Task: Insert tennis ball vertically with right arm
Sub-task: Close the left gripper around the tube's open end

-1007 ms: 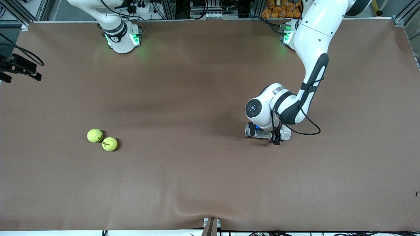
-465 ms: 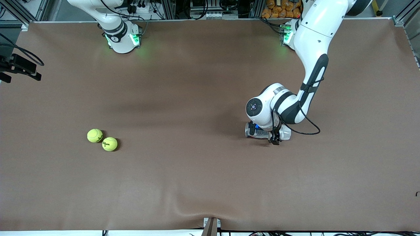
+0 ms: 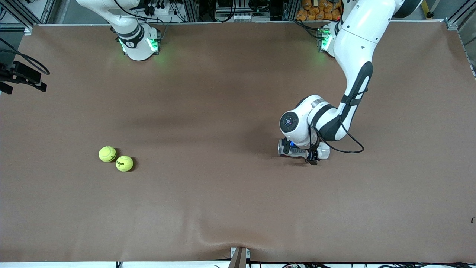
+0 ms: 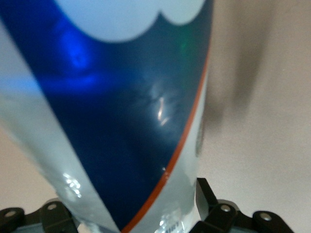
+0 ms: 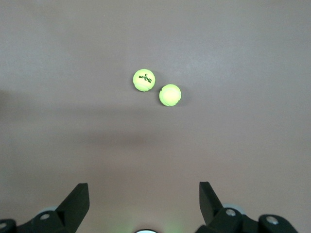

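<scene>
Two yellow tennis balls lie close together toward the right arm's end of the table: one plain (image 3: 107, 153) (image 5: 170, 95), one with black print (image 3: 124, 163) (image 5: 144, 79), the printed one nearer the front camera. My right gripper (image 5: 143, 194) hangs open and empty high above the table, the balls well ahead of it; in the front view only the right arm's base (image 3: 137, 44) and gripper show, and that arm waits. A clear can with a blue label (image 3: 322, 150) (image 4: 121, 97) lies on its side toward the left arm's end. My left gripper (image 3: 305, 152) (image 4: 131, 208) is down across its middle.
The brown mat (image 3: 223, 111) covers the whole table and has a ripple at its front edge (image 3: 238, 245). My black right gripper (image 3: 22, 76) sticks in at the right arm's end. The left arm's elbow (image 3: 357, 44) leans over the table.
The left arm's wrist has shifted very slightly over the can. The balls, the can and the right arm's base have not moved.
</scene>
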`<state>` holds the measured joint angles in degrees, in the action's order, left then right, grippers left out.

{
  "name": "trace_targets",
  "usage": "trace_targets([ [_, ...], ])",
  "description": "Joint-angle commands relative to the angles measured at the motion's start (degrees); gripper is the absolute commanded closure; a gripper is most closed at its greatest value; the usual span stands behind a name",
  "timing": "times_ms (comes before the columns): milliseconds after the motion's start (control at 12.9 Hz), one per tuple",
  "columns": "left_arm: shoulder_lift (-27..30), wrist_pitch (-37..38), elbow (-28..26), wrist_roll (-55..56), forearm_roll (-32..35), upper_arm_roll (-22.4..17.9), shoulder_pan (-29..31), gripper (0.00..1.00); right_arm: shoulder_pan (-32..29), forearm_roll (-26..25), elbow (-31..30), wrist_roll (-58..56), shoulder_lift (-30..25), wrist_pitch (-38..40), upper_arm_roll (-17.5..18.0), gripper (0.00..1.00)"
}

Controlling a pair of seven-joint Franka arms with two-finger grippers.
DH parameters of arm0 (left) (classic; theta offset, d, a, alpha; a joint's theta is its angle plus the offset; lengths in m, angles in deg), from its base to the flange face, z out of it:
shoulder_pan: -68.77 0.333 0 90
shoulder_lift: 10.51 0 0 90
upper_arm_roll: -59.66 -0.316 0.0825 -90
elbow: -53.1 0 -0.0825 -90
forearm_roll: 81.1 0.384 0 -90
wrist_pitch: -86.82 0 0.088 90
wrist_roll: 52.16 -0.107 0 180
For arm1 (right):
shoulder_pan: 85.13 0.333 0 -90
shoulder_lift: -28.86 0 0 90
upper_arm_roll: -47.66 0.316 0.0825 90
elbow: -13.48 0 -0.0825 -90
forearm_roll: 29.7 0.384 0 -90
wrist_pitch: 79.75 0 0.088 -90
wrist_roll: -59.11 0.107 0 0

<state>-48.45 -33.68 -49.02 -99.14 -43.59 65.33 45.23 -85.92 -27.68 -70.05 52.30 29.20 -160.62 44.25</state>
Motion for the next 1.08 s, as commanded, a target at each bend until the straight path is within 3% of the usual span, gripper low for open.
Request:
trace_targets([
  [0,0.06,-1.31,-0.79,1.10,1.60,0.13,0.25,0.11,-1.41,0.89,-0.93,-0.49,-1.12,0.18,0.78,0.00],
  [542,0.06,-1.23,-0.62,1.90,1.60,0.04,-0.36,0.18,-1.41,0.89,-0.93,-0.49,-1.12,0.18,0.78,0.00],
  [1007,0.33,-1.23,0.17,6.18,1.51,0.30,-0.62,0.18,-1.41,0.89,-0.93,-0.58,-1.04,0.18,0.78,0.00],
])
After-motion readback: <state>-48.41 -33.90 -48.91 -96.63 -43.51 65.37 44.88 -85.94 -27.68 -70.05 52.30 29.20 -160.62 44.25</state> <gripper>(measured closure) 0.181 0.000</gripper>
